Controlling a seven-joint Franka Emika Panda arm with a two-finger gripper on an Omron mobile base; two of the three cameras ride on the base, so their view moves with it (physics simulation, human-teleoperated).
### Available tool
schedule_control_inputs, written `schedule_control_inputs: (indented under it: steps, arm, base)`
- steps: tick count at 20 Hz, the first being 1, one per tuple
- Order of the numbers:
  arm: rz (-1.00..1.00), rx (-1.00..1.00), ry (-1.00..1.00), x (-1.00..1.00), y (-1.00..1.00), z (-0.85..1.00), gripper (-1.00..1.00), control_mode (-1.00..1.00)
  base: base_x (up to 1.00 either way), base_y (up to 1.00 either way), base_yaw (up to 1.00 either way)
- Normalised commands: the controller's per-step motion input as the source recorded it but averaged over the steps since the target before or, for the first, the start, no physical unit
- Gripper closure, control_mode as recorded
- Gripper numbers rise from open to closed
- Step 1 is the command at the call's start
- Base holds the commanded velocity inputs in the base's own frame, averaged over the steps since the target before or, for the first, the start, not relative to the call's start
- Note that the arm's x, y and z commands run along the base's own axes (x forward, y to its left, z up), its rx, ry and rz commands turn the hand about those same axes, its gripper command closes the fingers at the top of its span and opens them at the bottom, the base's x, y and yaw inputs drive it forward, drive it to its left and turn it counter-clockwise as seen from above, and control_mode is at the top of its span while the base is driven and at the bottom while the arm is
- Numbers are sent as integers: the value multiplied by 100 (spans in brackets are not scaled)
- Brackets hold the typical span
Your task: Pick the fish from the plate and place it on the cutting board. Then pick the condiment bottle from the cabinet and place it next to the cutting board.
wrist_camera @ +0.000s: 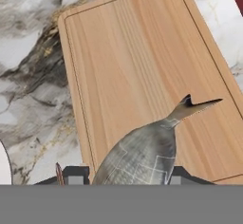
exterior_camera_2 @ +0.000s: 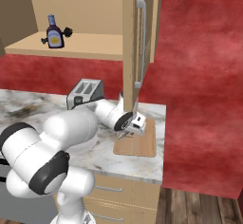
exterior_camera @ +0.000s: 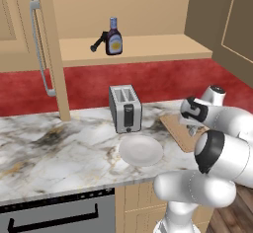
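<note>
**Fish hanging over the board, time to set it down**

While the slim silvery-grey fish [wrist_camera: 142, 156] is clamped between the 2 dark finger tips of the white arm's gripper [wrist_camera: 124, 176], it hangs right above the flat light-brown wooden cutting board [wrist_camera: 137, 71], tail pointing out toward the board's far side. So the pincer is closed on the fish, no doubt about that from the hand view.

From the base cameras the gripper [exterior_camera_2: 132, 129] sits low over the board [exterior_camera_2: 142, 144], which lies on the marble counter [exterior_camera: 59, 143] to the right of the silver 2-slot toaster [exterior_camera: 125, 108]. The round plain white plate [exterior_camera: 141, 150] is bare now, just in front of the toaster.

How I'd finish this step: go straight down, slowly, until the belly is touching the wood, then let the fingers part. Dropping it from height looks risky to me, since a rounded fish could roll or slide off the near edge. It looks a bit close to the board's near end in the hand view, so nudging further over the middle first wouldn't hurt. Lift straight up after release.

Part 2 is untouched: the small dark purple-brown condiment bottle with the blue cap [exterior_camera: 114, 37] stands upright on the shelf of the light tan wooden cabinet [exterior_camera: 148, 49], a small black brush-like tool [exterior_camera: 97, 43] just beside it.
</note>
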Motion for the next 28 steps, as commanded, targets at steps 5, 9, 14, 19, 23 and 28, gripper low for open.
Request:
schedule_control_inputs:
  steps: [5, 9, 14, 19, 23, 28]
  arm:
    - [0, 0, -1, 0, -5, -22, 100, -100]
    - [0, 0, -1, 0, -1, -28, 100, -100]
    - [0, 0, -3, 2, 0, -20, 100, -100]
    - [0, 0, -2, 2, -9, -8, 100, -100]
    - [0, 0, -1, 6, -12, -5, 100, -100]
    - [0, 0, -1, 10, -5, -9, 100, -100]
  base:
    - [0, 0, 0]
    - [0, 0, 0]
    - [0, 0, 0]
    - [0, 0, 0]
    - [0, 0, 0]
    - [0, 0, 0]
